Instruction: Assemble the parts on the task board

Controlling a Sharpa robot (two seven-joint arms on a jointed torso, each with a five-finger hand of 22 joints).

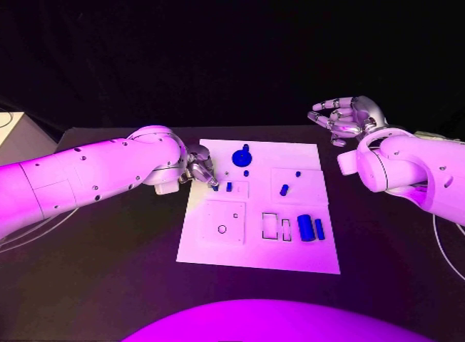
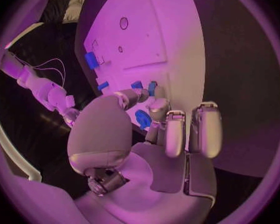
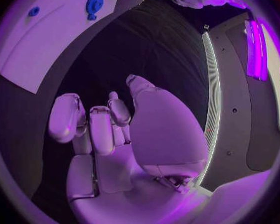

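Task board (image 1: 255, 242), mid-table: assembly judged early. Loose blue parts: gear-like piece (image 1: 242, 157) near far edge, small pegs mid-board, two bars (image 1: 309, 227) toward right edge. Left hand (image 1: 200, 171) at board's left edge, fingertips on a small peg (image 1: 228, 187); grip uncertain. Right hand (image 1: 346, 117) lifted off far right corner, curled, empty.

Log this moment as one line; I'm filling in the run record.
left hand: at task board left edge, fingertips by small blue part | right hand: raised off board, holding nothing, fingers curled
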